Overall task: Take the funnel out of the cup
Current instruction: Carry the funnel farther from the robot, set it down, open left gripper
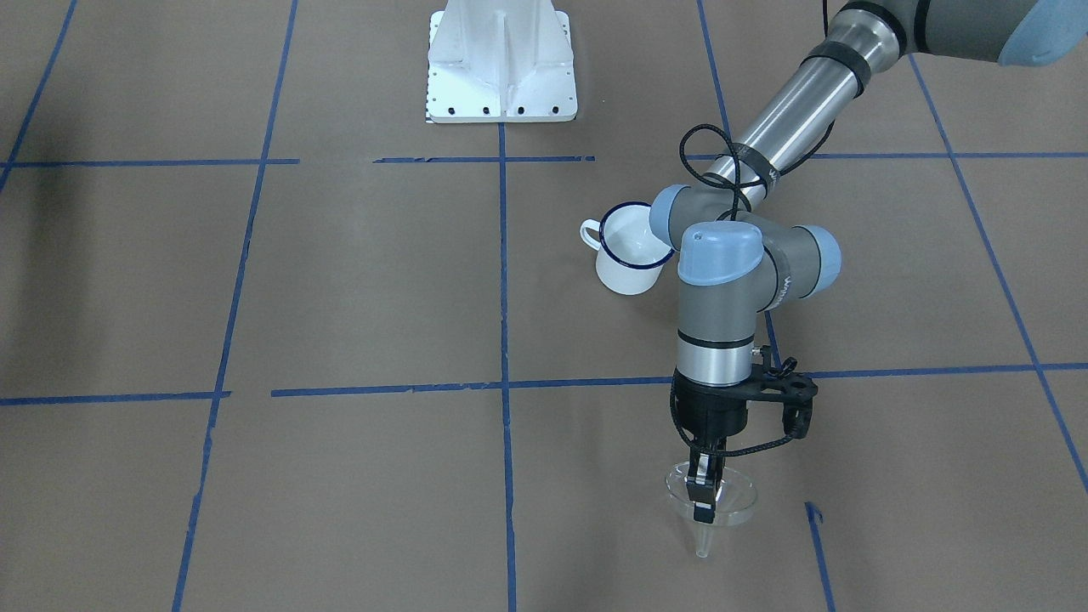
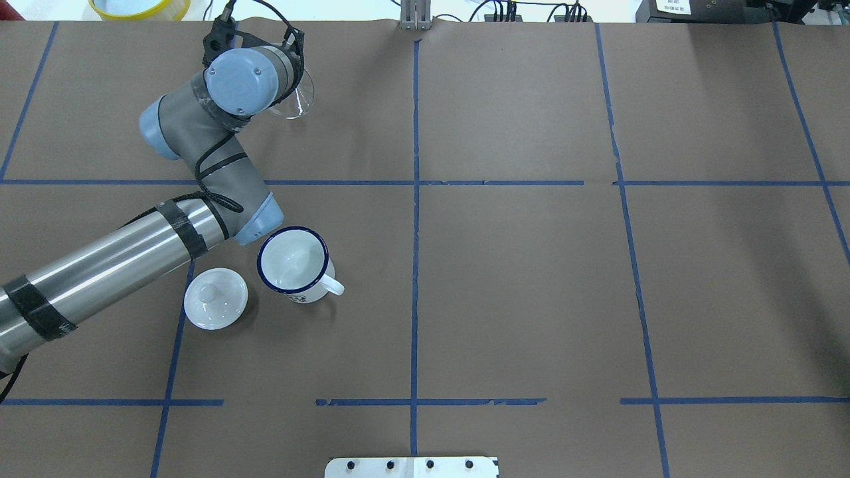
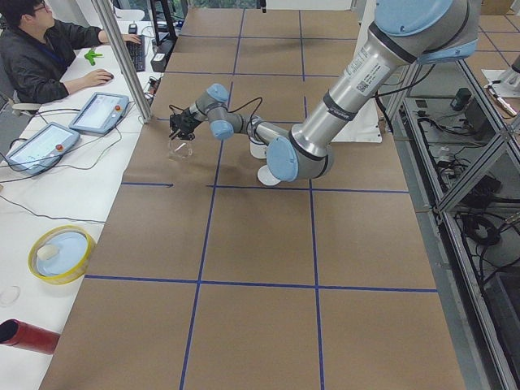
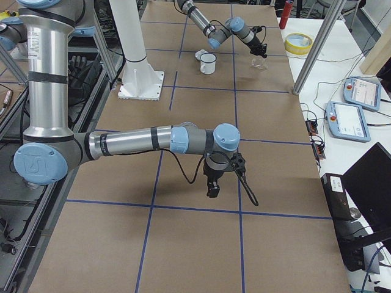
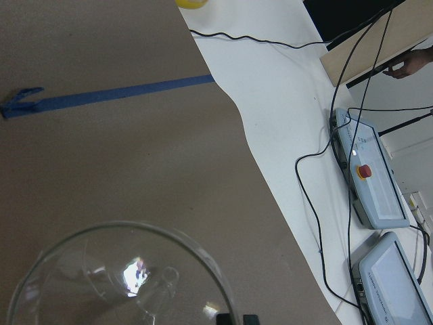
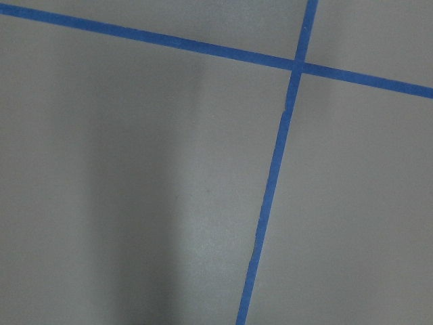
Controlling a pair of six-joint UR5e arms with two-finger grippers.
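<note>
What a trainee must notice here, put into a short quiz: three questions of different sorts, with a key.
1. True or false: the funnel sits inside the cup.
2. Which gripper pinches the funnel's rim? A) left gripper B) right gripper C) neither
3. Fill in: beside the cup lies a white knobbed ____.
Key: 1 false, the funnel is held well away from the cup; 2 A; 3 lid.
</note>
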